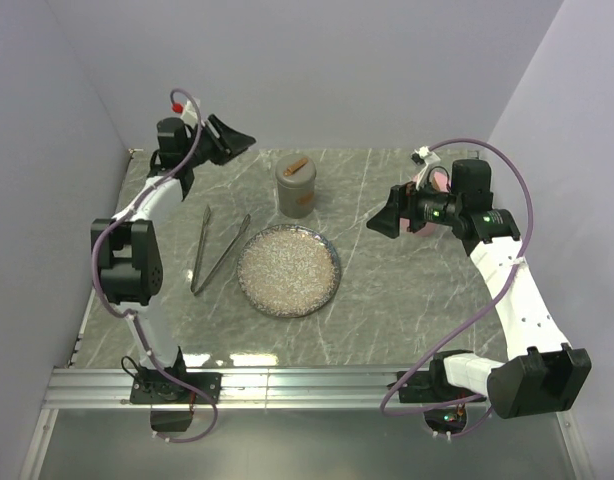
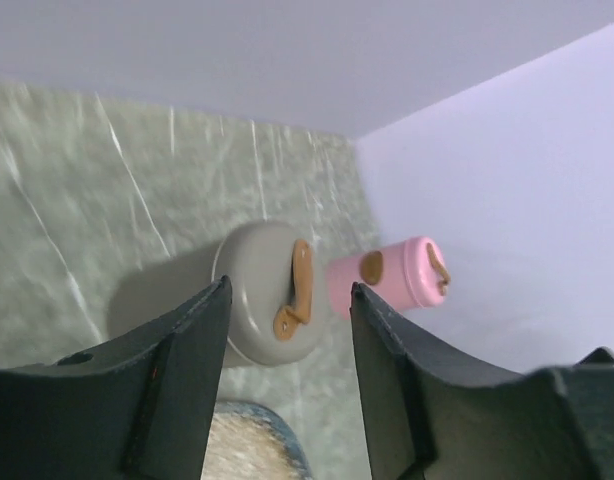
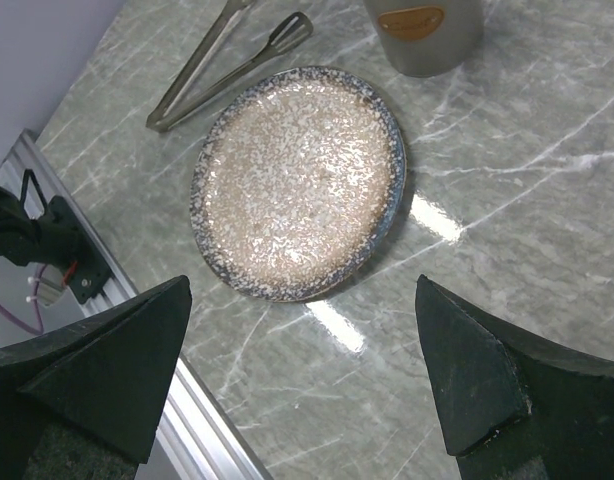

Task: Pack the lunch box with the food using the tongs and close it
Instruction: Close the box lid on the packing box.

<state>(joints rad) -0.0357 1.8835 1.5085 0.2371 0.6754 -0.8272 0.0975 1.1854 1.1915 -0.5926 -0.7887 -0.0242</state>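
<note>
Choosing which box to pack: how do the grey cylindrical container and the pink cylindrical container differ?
Colour: the grey cylindrical container is dull, the pink cylindrical container bright. Place: the grey one stands clear behind the speckled round plate; the pink one is farther right, behind the right arm. Both have brown lid straps.

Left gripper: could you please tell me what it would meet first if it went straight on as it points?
Probably the grey canister, which sits centred ahead of the left gripper; the pink cup lies behind it, though depth is unclear.
</note>
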